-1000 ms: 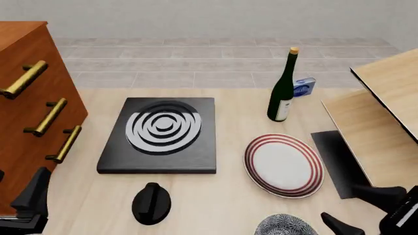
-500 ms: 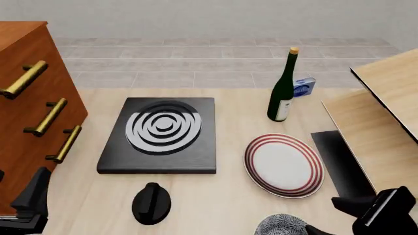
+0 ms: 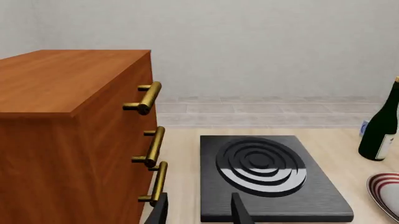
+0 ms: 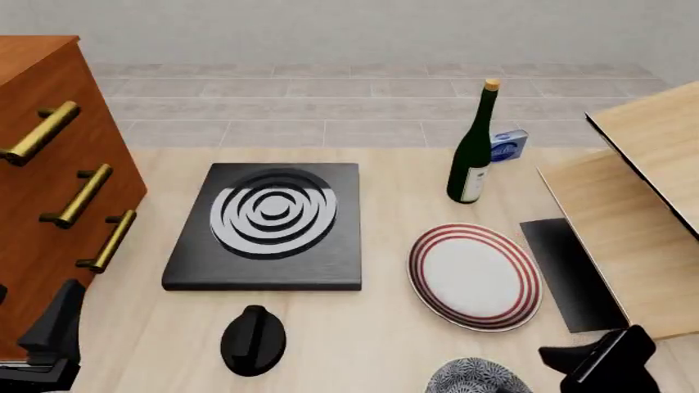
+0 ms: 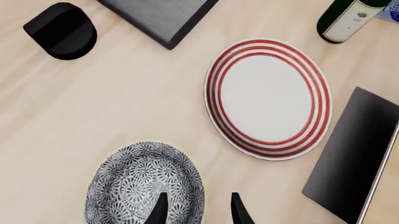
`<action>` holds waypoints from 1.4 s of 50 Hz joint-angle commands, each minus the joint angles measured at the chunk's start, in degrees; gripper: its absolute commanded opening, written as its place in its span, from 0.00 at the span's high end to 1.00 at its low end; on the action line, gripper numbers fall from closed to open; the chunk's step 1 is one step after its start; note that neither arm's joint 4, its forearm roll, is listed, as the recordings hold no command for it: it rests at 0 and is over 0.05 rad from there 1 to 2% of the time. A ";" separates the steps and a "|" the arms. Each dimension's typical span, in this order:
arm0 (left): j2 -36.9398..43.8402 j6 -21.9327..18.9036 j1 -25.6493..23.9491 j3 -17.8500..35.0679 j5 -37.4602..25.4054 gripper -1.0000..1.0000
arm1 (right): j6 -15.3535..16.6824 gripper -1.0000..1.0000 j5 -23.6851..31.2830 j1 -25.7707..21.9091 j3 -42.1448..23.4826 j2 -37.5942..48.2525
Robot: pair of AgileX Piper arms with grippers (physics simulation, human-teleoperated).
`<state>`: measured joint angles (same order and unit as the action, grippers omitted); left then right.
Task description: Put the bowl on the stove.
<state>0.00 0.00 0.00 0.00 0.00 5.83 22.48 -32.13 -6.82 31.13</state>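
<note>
The speckled black-and-white bowl (image 4: 477,379) sits at the table's near edge, partly cut off in the front view. It shows mostly, but not whole, in the right wrist view (image 5: 146,184). My right gripper (image 5: 198,210) is open above the bowl's right rim, with one finger (image 5: 160,207) over the inside and the other (image 5: 237,207) outside it. I cannot tell if it touches. The stove (image 4: 271,225), a black slab with silver rings, lies left of centre. My left gripper (image 3: 199,214) is open and empty at the near left, short of the stove (image 3: 268,177).
A red-striped white plate (image 4: 474,274) lies between the bowl and a green bottle (image 4: 472,151). A black knob (image 4: 254,338) sits in front of the stove. A black mat (image 4: 568,270) and wooden boards (image 4: 633,213) are at the right, a wooden drawer cabinet (image 4: 49,196) at the left.
My right gripper has moved left and towards the near edge, coming over the bowl's right rim. The left arm, the bowl and the other things have not moved.
</note>
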 commanded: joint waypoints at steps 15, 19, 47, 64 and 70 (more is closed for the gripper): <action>0.00 0.00 0.00 0.00 0.00 0.00 | -2.13 0.00 -19.43 -0.30 6.50 15.52; 0.00 0.00 0.00 0.00 0.00 0.00 | -2.09 0.00 -22.57 -0.27 6.71 18.79; 0.00 0.00 0.00 0.00 0.00 0.00 | -3.26 0.00 -27.81 -1.17 6.80 25.33; 0.00 0.00 0.00 0.00 0.00 0.00 | -3.30 1.00 -25.44 -2.41 6.80 22.81; 0.00 0.00 0.00 0.00 0.00 0.00 | -3.36 1.00 -25.04 -2.89 6.78 22.20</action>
<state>0.00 0.00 0.00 0.00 0.00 3.72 -3.61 -34.04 -0.90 53.64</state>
